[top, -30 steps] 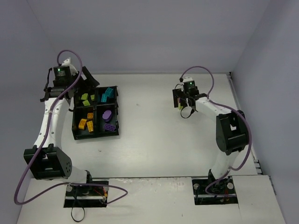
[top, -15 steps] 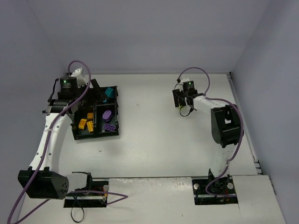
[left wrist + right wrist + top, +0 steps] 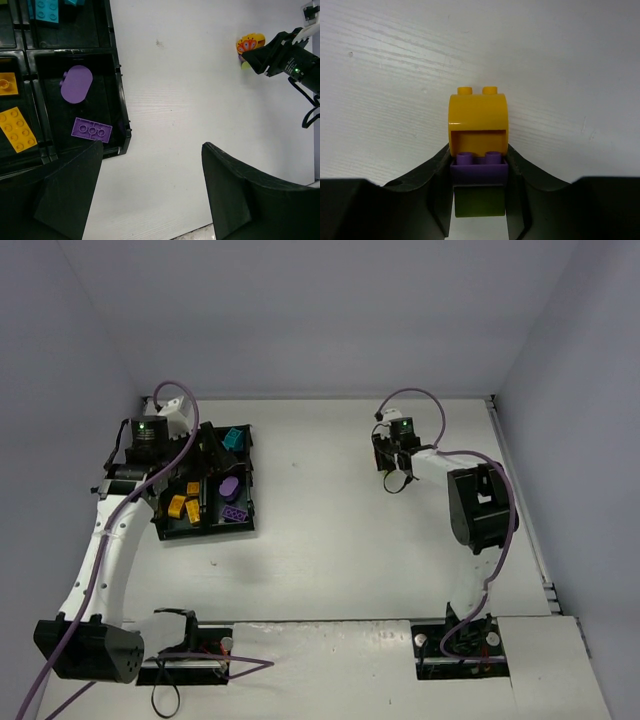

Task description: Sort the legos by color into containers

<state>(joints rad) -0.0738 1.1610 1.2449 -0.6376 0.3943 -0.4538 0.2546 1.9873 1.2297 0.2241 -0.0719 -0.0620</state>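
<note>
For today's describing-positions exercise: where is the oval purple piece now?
On the left of the top view, the oval purple piece lies in the near-right compartment of the black tray, beyond a flat purple plate and right of the orange bricks.

Black tray [image 3: 210,530] near desk's [image 3: 330,540] left edge, holding orange bricks [image 3: 178,506], purple pieces [image 3: 229,485], cyan brick [image 3: 232,438]. Left end effector [image 3: 205,465] above it.

Pale grey walls [image 3: 300,310] enclose a white table [image 3: 340,540] on three sides.
</note>
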